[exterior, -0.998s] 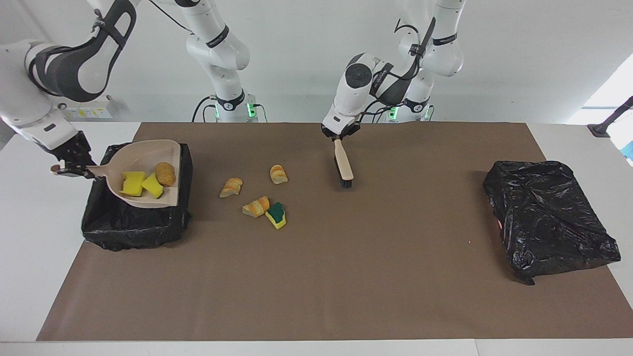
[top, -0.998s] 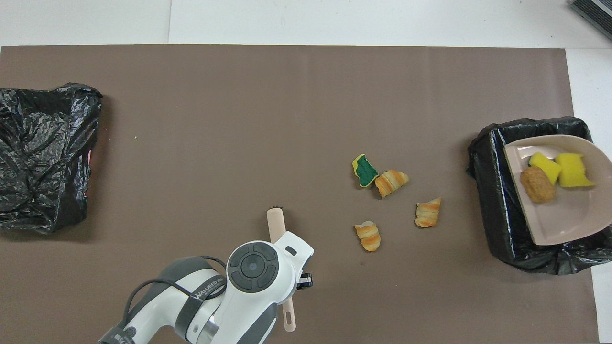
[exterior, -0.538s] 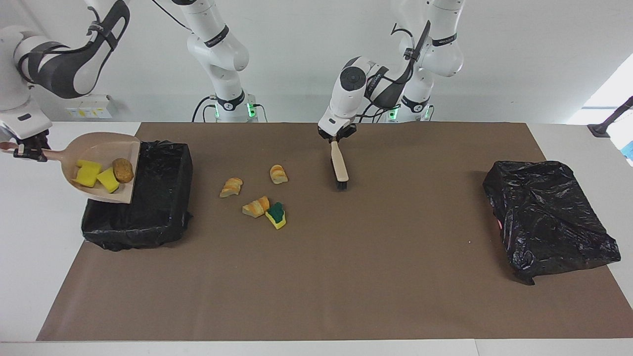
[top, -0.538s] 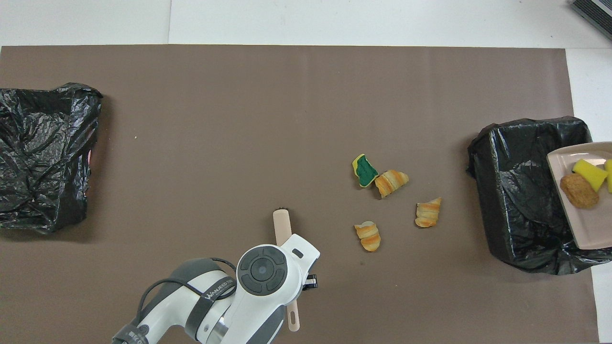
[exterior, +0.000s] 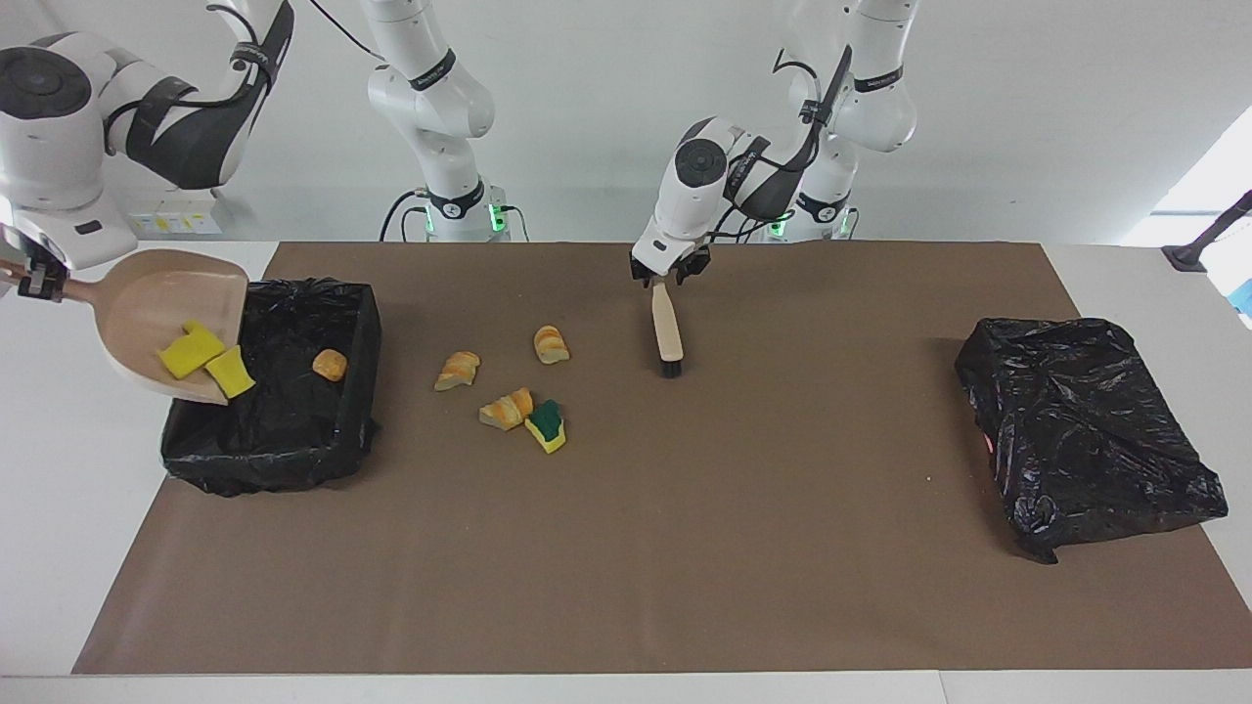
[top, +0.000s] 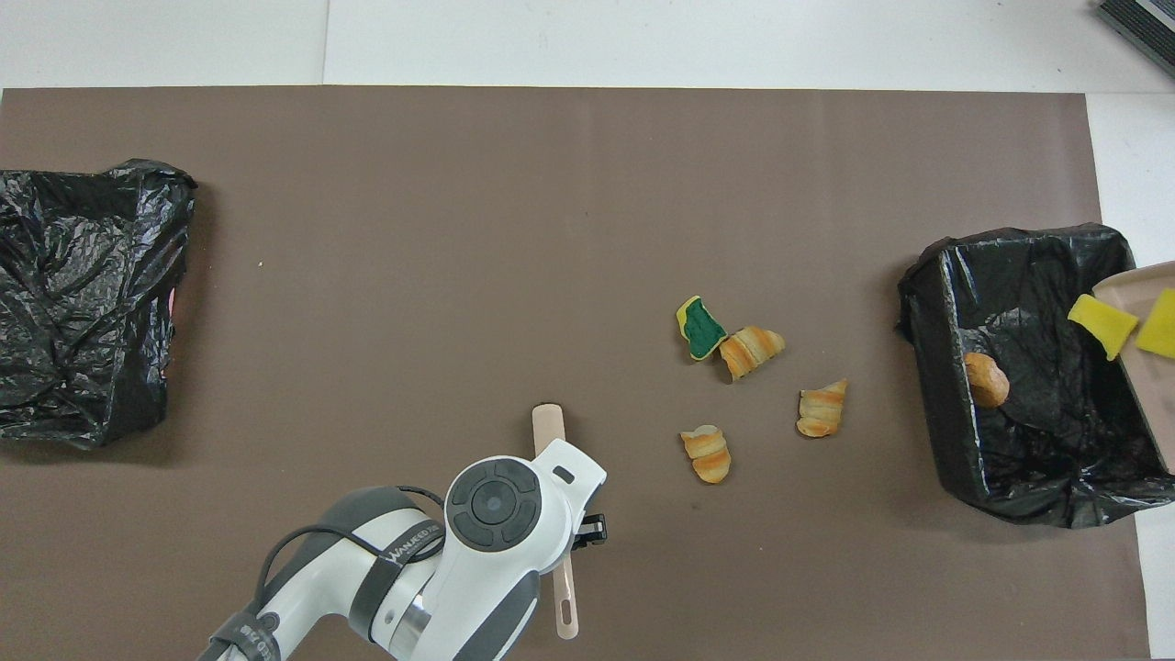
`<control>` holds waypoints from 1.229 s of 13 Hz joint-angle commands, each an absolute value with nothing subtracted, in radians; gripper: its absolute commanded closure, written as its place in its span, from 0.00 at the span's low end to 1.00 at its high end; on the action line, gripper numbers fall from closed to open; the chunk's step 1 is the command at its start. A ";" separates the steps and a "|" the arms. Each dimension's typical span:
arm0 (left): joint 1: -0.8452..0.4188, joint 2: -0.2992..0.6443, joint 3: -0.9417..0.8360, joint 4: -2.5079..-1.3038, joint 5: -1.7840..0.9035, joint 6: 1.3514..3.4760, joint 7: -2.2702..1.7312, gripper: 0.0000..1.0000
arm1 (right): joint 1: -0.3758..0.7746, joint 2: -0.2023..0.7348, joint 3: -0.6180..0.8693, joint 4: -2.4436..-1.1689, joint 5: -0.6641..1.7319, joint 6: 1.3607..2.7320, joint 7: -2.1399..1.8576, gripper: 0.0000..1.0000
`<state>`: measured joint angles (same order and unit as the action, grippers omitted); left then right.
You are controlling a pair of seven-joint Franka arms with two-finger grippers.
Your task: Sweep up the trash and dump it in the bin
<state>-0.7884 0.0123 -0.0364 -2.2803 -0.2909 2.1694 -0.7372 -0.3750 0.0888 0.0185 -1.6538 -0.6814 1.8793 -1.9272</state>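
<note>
My right gripper (exterior: 34,284) is shut on the handle of the beige dustpan (exterior: 156,303), which tilts down over the bin (exterior: 264,440) lined in black. Two yellow sponge pieces (exterior: 193,352) sit at the pan's lip, one (top: 1102,323) hanging past it. A brown chunk (exterior: 330,365) lies in the bin. Three bread chunks (exterior: 458,371) and a green-backed sponge piece (exterior: 546,425) lie on the mat between bin and brush. My left gripper (exterior: 670,274) is at the handle of the beige brush (exterior: 668,328), whose black bristles touch the mat.
A crumpled black bag (exterior: 1086,430) lies on the brown mat (exterior: 685,548) at the left arm's end. White table (exterior: 59,508) borders the mat beside the bin.
The right gripper drew the dustpan back toward its end of the table and tipped it. The brown chunk fell into the bin and the sponges slid to the lip. The left arm barely shifted.
</note>
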 commanded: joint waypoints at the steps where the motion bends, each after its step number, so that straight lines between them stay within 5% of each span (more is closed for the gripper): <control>1: -0.727 0.003 -0.032 -2.215 -0.288 2.083 -0.726 0.00 | -0.371 0.038 0.032 -1.707 -0.729 1.875 -1.907 1.00; 16: -0.146 -0.186 -0.026 -1.999 -0.107 1.646 0.024 0.00 | -0.238 -0.026 0.052 -1.707 -0.832 1.758 -1.786 1.00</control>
